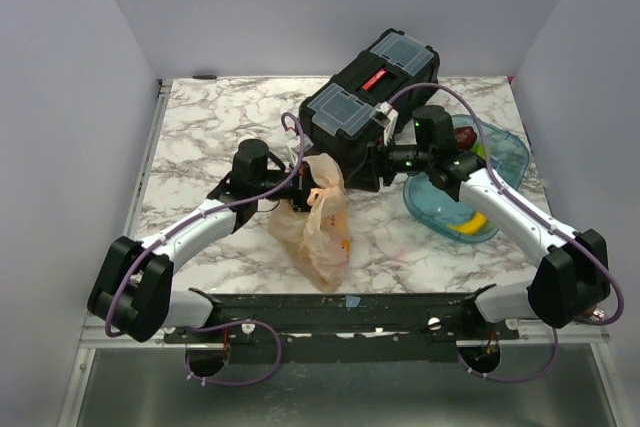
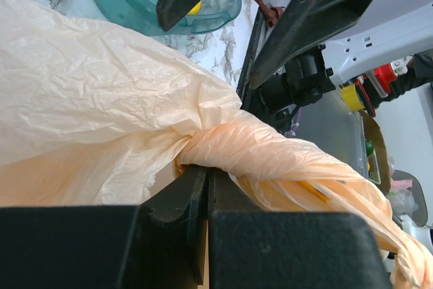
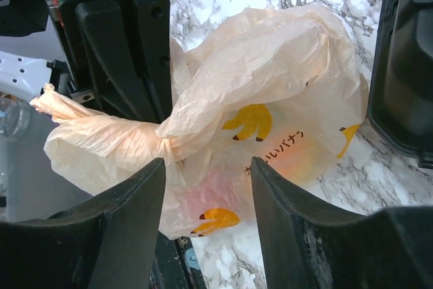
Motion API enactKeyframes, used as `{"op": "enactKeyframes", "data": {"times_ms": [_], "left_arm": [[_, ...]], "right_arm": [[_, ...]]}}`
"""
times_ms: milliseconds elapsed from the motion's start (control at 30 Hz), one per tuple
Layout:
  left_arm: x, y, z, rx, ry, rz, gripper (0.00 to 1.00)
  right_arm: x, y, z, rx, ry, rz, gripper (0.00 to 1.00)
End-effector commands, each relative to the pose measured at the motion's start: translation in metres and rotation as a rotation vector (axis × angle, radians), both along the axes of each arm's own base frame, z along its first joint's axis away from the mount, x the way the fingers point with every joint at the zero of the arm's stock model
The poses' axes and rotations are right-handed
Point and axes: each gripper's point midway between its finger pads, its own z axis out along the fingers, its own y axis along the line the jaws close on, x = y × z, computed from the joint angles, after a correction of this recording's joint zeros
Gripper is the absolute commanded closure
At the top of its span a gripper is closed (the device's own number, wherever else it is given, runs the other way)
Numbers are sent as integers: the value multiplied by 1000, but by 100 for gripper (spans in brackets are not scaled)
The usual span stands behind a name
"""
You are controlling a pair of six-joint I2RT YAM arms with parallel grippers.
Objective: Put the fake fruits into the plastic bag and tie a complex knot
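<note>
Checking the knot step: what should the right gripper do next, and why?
Probably close the right gripper on the plastic bag at its gathered neck. Its jaws stand apart short of that neck, while the left gripper is shut on the twisted handle strip beside it, so a second grip would let the handles be tied.

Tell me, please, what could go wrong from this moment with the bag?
1. The left jaws are shut on the twisted strip of the thin plastic bag, and the right jaws stand open beside it. A hard pull might tear the plastic or drag it free.
2. A banana and what looks like a red fruit lie in the blue tray. A knot tied now would probably leave them outside.
</note>
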Motion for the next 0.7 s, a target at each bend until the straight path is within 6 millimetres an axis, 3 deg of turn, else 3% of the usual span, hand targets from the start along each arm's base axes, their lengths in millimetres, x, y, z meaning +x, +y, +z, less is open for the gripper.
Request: {"op": "enactKeyframes", "data": {"times_ms": [0,167,333,533,667], "left_arm": [[0,1,9,-11,-45,-7,100],[4,2,8,-8,-38,9,100],[14,4,10,-24,-20,42,100],[9,-1,20,-72,-8,3,100],[13,-1,18,-69,5,29,100]], "right_arm": [[-7,13,-7,39,30,41,40],[-25,26,-20,23,57,106,27],[-45,34,-15,54,80,169,22],[-48,48,-18,73,102,185,22],[-42,63,-12,82,87,190,32]]}}
